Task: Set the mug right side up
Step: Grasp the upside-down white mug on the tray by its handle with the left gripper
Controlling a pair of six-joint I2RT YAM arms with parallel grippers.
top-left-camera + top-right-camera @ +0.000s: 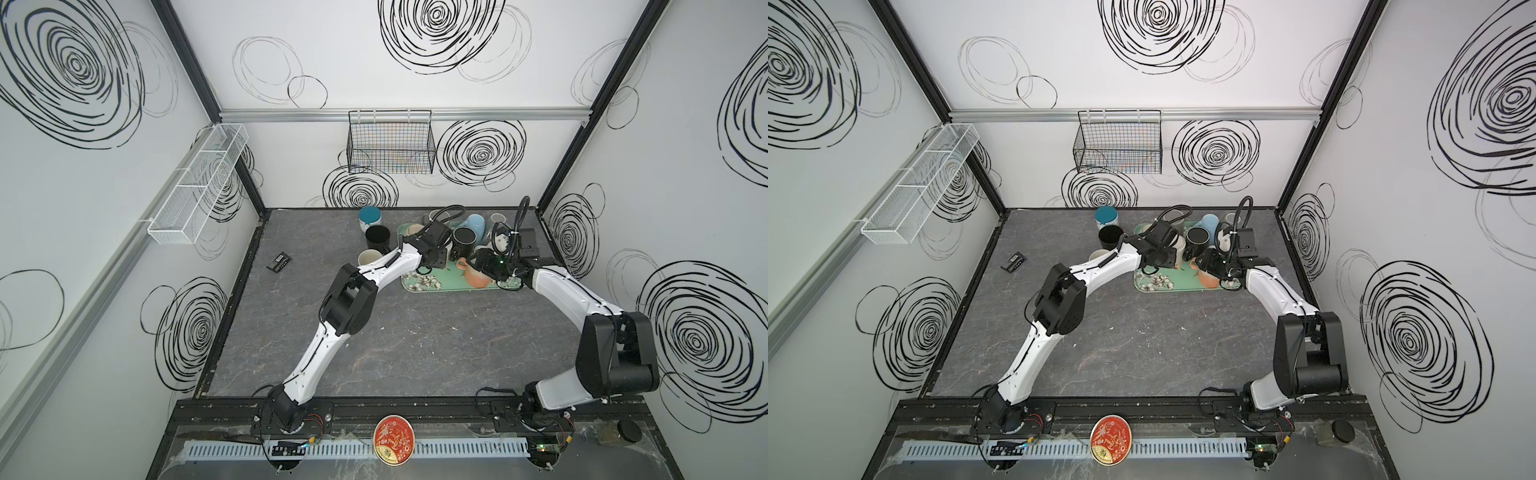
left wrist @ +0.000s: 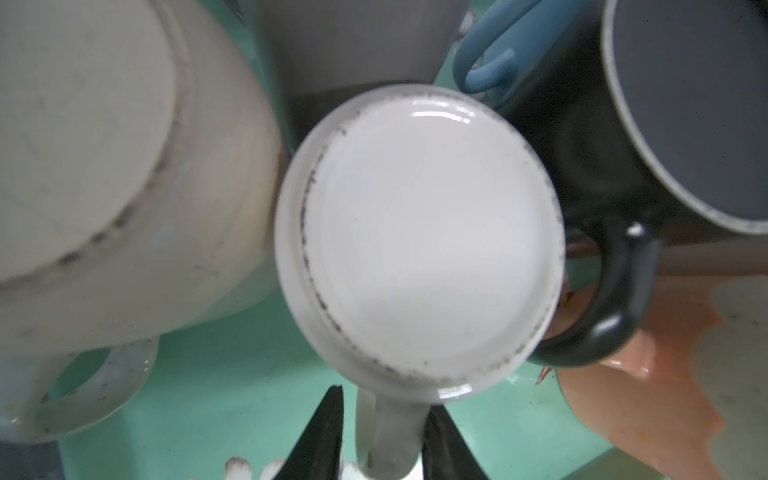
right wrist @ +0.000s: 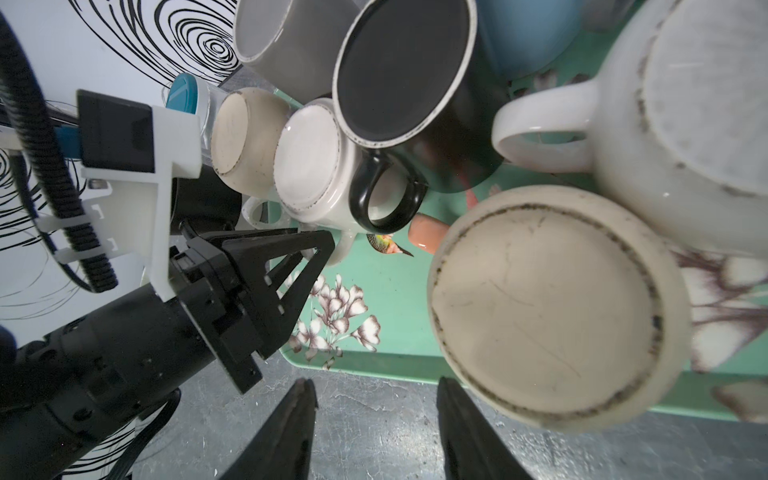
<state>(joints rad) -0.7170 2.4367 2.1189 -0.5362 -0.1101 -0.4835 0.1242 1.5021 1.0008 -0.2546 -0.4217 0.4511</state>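
White glaze fills my left wrist view: the white mug point(image 2: 419, 245) sits base-up on the green tray point(image 2: 232, 386), and is hard to make out behind the wrist in both top views. My left end effector point(image 2: 386, 409) straddles its handle point(image 2: 388, 440), but I cannot tell whether it pinches. A black mug point(image 2: 685, 104) crowds just beyond and a cream mug point(image 2: 104, 166) sits alongside. My right end effector point(image 3: 376, 382) hangs released over the tabletop point(image 3: 374, 436).

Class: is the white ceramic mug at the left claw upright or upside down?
Upside down: the white ceramic mug shows its flat base, no opening; the left claw straddles its handle.
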